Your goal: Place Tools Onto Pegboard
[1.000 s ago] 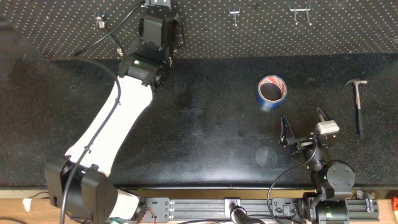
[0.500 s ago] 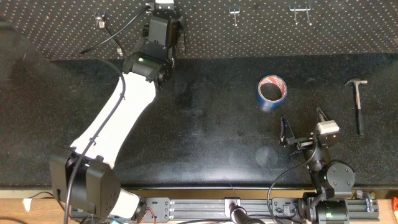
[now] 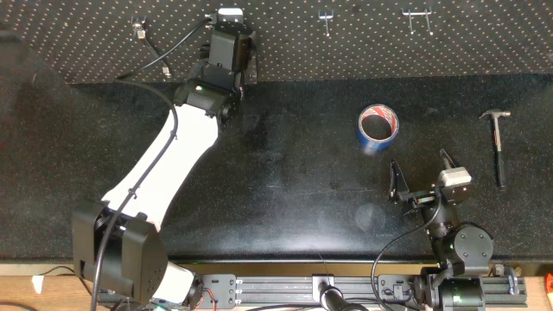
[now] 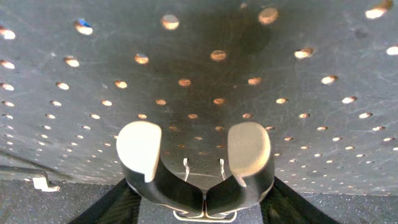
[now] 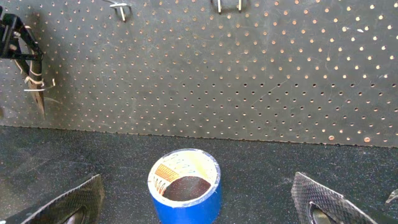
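My left gripper point(image 3: 232, 47) is up against the black pegboard point(image 3: 363, 52), opening around a black plier-like tool point(image 4: 186, 190) with cream handle ends point(image 4: 140, 149). The two prongs of a wire hook point(image 4: 204, 169) show between the handles, close to the board. In the right wrist view the same tool's thin dark tip point(image 5: 37, 93) hangs below the left gripper point(image 5: 15, 40). My right gripper point(image 3: 420, 162) is held well above the table's front right, open and holding nothing, its fingers point(image 5: 68, 202) facing a blue tape roll point(image 5: 185, 185).
The tape roll point(image 3: 378, 128) stands on the black table right of centre. A hammer point(image 3: 497, 147) lies at the far right. Bare wire hooks point(image 3: 327, 17) point(image 3: 417, 15) sit on the board's right half, and a small one point(image 3: 138, 30) at the left.
The left arm has come down slightly at the pegboard with the tool. The right arm, tape and hammer have not moved.
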Controlling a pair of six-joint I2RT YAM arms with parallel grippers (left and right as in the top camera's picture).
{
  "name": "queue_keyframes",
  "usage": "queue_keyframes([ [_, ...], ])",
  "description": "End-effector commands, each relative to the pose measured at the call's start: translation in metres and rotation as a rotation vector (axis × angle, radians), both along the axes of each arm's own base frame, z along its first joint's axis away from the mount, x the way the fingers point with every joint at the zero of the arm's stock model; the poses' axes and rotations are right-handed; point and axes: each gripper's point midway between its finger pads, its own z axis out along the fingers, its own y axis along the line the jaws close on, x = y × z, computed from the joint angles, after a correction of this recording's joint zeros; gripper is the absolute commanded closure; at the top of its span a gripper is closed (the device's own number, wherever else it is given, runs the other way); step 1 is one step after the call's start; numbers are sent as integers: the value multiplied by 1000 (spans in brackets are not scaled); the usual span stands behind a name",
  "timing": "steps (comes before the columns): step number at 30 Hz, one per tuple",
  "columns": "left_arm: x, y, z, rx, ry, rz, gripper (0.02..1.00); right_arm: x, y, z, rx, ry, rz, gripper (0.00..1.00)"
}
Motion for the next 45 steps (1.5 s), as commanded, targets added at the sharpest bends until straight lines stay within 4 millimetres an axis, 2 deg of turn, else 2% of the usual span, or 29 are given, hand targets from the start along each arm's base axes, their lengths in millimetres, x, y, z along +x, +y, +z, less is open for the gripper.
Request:
queue_keyframes([
  [1,3,-1,-9,6,8,-1,47,0,0,-1,11,4,1,14],
  [5,6,-1,-6,-1,-5,0,23,0,0,-1,11,4,1,14],
  [7,3,0,8,-11,-32,-2,23,0,0,-1,11,4,1,14],
  [10,-18,8,40,-25,-73,2,23,0,0,-1,11,4,1,14],
  [13,-46,24,54,-84,-161,-3,23,0,0,-1,11,4,1,14],
  [15,-76,40,50,-159,-253,-33,23,0,0,-1,11,4,1,12],
  [19,-122,68,30,-220,-407,-33,23,0,0,-1,11,4,1,14],
  [23,-163,87,2,-240,-465,-20,23,0,0,-1,11,4,1,14],
  [26,-184,100,-3,-240,-528,3,23,0,0,-1,11,4,1,14],
  [32,-209,104,-22,-240,-621,4,23,0,0,-1,11,4,1,12],
  [35,-213,106,-24,-234,-616,16,23,0,0,-1,11,4,1,14],
  [39,-222,113,-39,-216,-564,63,23,0,0,-1,11,5,1,14],
  [45,-227,115,-29,-167,-607,51,23,0,0,-1,11,4,1,14],
])
